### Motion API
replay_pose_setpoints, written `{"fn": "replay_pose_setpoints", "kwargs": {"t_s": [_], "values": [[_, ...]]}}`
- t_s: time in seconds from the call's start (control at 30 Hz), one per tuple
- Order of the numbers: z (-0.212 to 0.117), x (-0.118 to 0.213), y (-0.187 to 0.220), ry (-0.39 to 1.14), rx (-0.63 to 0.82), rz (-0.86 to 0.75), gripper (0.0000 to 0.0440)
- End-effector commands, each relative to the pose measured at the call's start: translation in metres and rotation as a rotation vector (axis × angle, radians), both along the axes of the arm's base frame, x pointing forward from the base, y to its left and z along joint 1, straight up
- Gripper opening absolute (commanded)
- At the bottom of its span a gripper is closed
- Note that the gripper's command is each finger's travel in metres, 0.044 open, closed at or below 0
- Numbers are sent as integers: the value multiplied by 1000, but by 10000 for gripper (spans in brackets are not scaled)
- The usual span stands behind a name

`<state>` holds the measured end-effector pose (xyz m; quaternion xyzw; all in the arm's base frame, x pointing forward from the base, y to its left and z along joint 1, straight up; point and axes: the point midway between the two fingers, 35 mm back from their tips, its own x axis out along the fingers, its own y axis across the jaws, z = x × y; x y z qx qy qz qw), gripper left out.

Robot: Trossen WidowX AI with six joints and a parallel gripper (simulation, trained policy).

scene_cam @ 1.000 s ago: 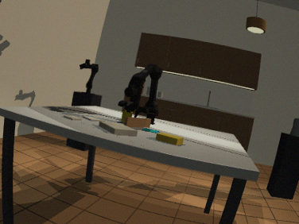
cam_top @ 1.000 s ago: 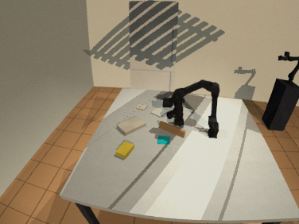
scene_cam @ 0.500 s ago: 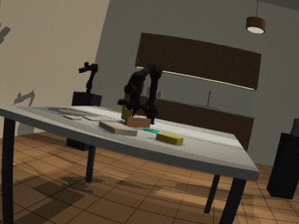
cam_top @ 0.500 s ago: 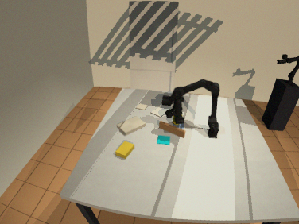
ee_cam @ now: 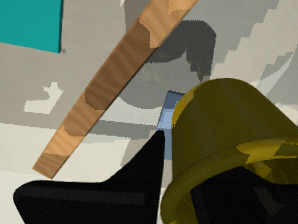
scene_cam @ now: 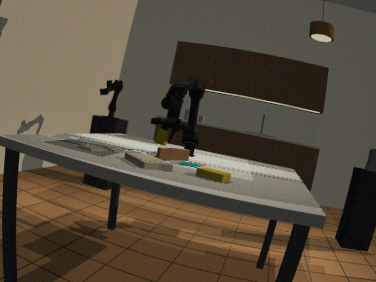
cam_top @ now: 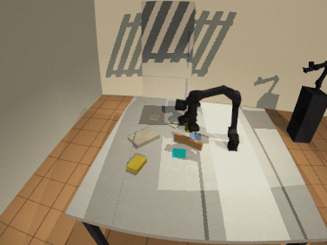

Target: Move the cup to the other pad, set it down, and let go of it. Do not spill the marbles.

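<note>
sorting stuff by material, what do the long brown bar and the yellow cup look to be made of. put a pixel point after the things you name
The long brown bar (cam_top: 188, 141) (scene_cam: 173, 154) (ee_cam: 112, 80) looks like wood, matte or lightly finished, going by the wavy grain bands along it.
The yellow cup (scene_cam: 161, 136) (ee_cam: 225, 115) looks like smooth plastic, with even colour and a rounded rim, though painted metal or glazed ceramic can't be ruled out.

brown wood-grained bar (cam_top: 188, 141) (scene_cam: 173, 154) (ee_cam: 112, 85), matt teal pad (cam_top: 178, 153) (scene_cam: 190, 164) (ee_cam: 31, 25)
</note>
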<state>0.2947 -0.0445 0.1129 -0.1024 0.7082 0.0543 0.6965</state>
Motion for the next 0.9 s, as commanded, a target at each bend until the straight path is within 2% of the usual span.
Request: {"fn": "replay_pose_setpoints", "kwargs": {"t_s": [0.0,0.43,0.87], "values": [[6,5,7,-16,6,9,24],[24,31,44,-100,12,67,7],[25,50,91,-167,27,122,0]]}}
